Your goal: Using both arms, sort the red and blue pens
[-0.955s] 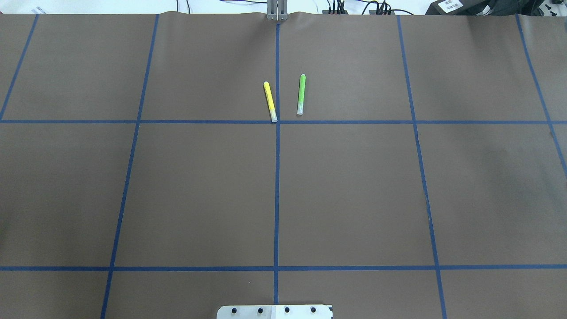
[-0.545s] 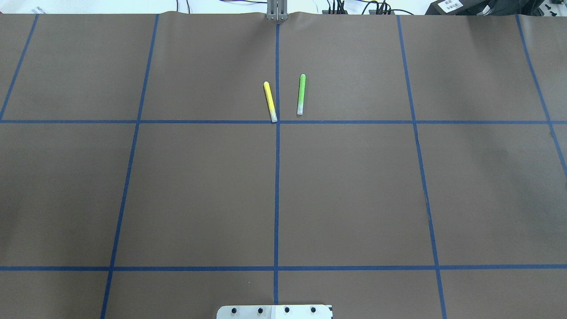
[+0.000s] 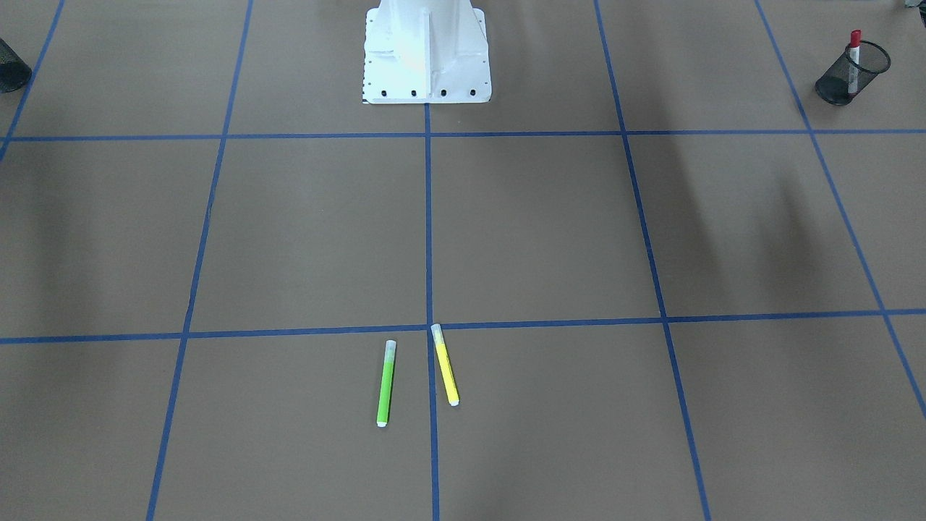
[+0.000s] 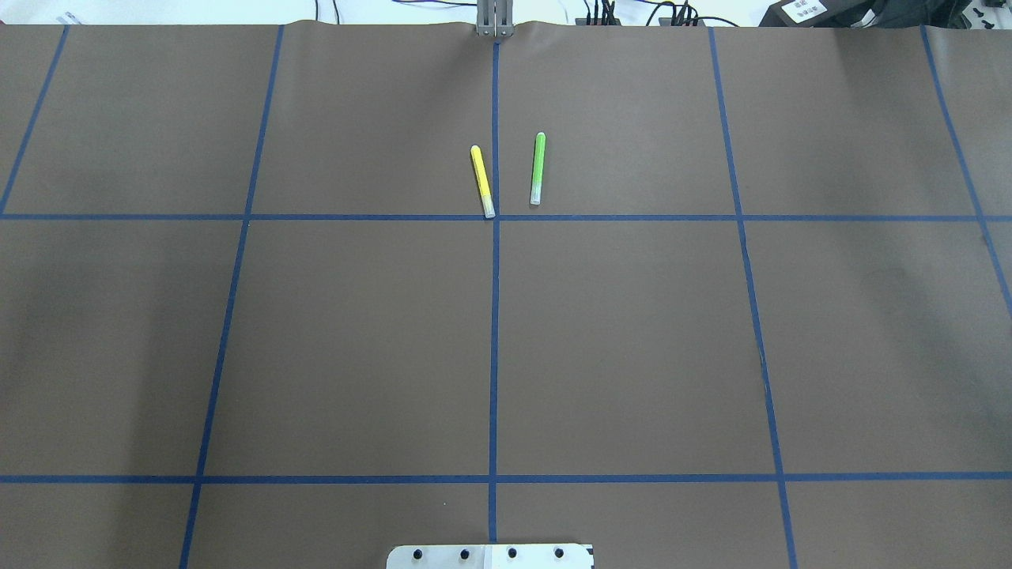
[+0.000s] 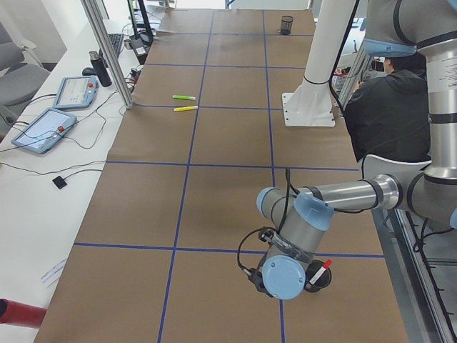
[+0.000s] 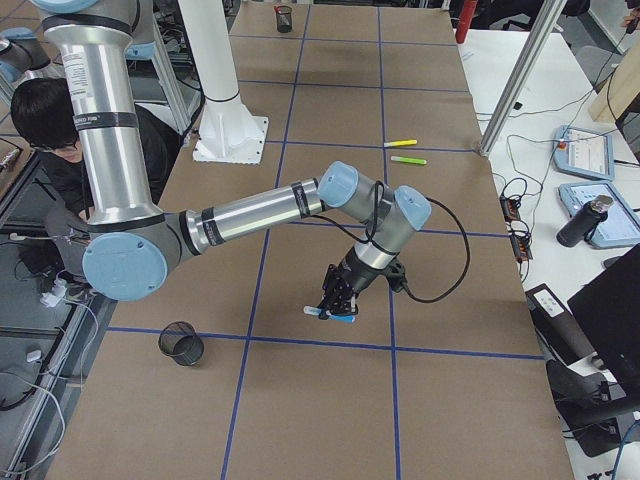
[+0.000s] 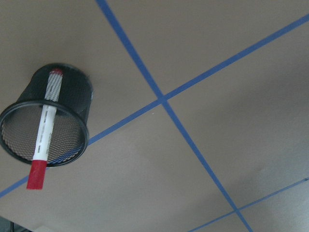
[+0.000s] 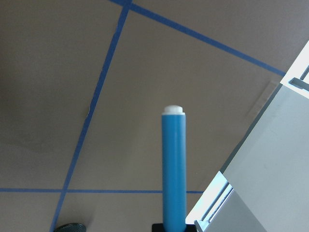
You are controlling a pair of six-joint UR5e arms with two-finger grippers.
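The right claw point(image 6: 338, 302) is pinched shut on the blue pen point(image 8: 174, 169), gripping it near its middle so that the white tip points away from the wrist. It holds the pen over the brown surface point(image 4: 632, 340), some way from a black mesh cup point(image 6: 181, 343). The left claw point(image 5: 257, 276) hovers just beside a second mesh cup point(image 7: 86, 133) (the wrist hides it, so I cannot tell how wide it is). The red pen point(image 7: 44, 133) leans inside that cup, its red cap poking over the rim
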